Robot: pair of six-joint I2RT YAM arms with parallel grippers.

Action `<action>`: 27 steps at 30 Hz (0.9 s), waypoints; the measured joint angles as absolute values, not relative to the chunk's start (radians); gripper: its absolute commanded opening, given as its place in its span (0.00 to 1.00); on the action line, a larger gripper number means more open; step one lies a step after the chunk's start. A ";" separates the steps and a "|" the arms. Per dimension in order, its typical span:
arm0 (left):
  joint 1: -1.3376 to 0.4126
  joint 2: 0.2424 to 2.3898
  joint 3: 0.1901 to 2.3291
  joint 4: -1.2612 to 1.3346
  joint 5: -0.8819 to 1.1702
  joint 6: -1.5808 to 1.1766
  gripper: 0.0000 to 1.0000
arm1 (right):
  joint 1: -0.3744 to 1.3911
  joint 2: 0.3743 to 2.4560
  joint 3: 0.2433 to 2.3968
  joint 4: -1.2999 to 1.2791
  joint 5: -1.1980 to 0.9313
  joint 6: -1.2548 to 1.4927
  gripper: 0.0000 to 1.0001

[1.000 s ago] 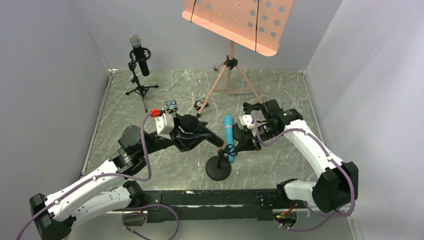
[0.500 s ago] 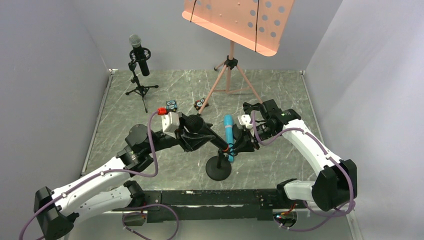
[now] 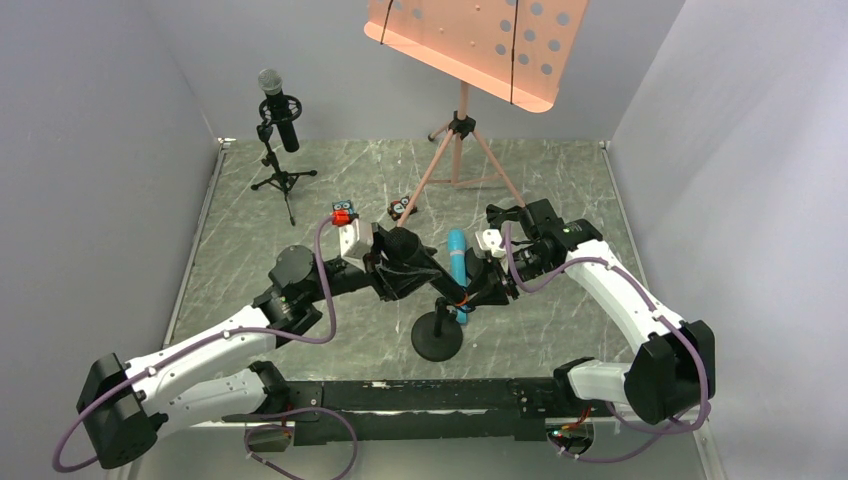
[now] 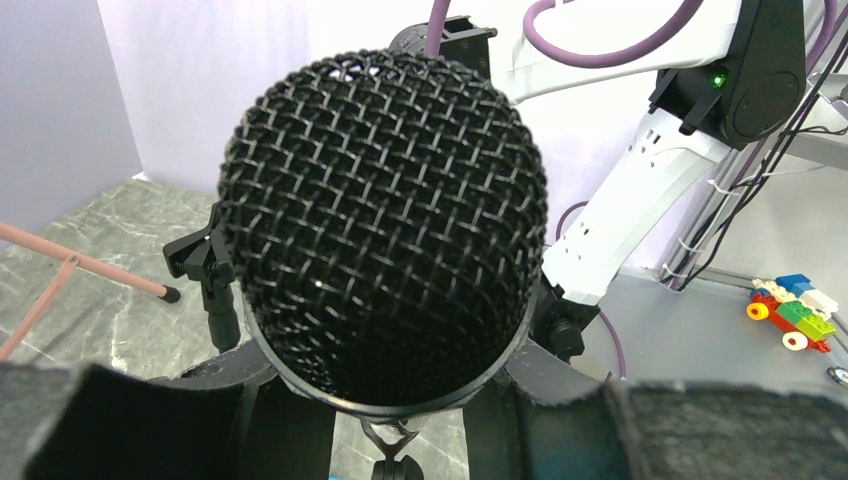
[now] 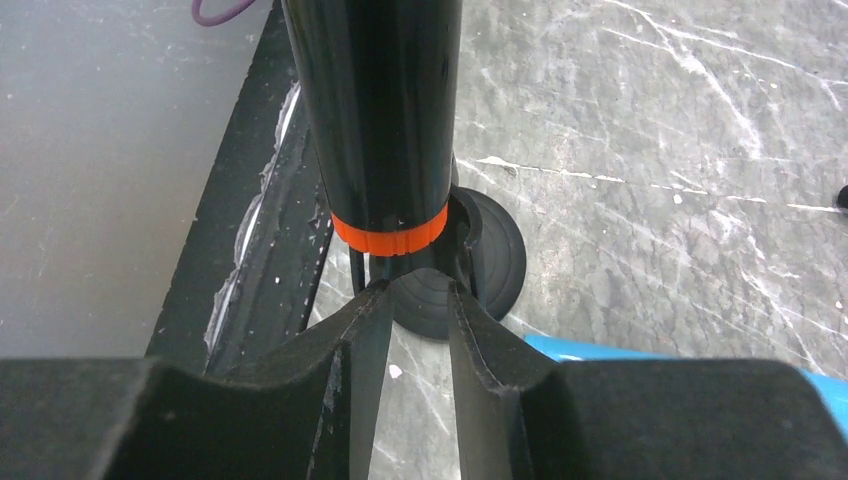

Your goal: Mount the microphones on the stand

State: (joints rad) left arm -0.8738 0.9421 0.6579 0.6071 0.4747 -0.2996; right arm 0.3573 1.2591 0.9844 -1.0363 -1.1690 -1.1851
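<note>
My left gripper (image 3: 405, 270) is shut on the black microphone (image 3: 425, 270), whose mesh head fills the left wrist view (image 4: 385, 210). Its orange end cap (image 5: 390, 232) sits at the clip (image 3: 447, 303) of the round-base stand (image 3: 437, 340). My right gripper (image 5: 412, 295) is at that clip just below the orange cap, jaws narrowly apart and opening. The turquoise microphone (image 3: 457, 252) lies flat on the table behind the stand. The silver-mesh black microphone (image 3: 278, 108) stands clipped in a small tripod stand at the back left.
An orange music stand (image 3: 470, 40) on a tripod (image 3: 458, 150) is at the back centre. A small figurine (image 3: 402, 208) sits in front of it. The black frame rail (image 3: 420, 395) runs along the near edge. Toy bricks (image 4: 795, 310) lie beyond the table.
My left arm has moved right with the black microphone, bringing its orange end from beside the stand to the stand's clip. The right arm has stayed in place.
</note>
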 measured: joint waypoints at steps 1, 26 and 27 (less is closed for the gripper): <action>-0.874 0.948 0.658 0.616 0.475 -0.303 0.00 | 0.357 1.258 0.982 -1.033 -1.170 -1.184 0.38; -0.876 0.966 0.606 0.685 0.439 -0.300 0.00 | 0.355 1.247 0.970 -1.020 -1.177 -1.184 0.45; -0.876 0.966 0.606 0.685 0.439 -0.300 0.00 | 0.355 1.247 0.970 -1.020 -1.177 -1.184 0.46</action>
State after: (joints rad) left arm -0.8764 0.9665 0.6064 0.6853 0.4393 -0.3000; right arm 0.3550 1.2472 0.9703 -1.0199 -1.1767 -1.1843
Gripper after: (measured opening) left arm 0.446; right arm 0.413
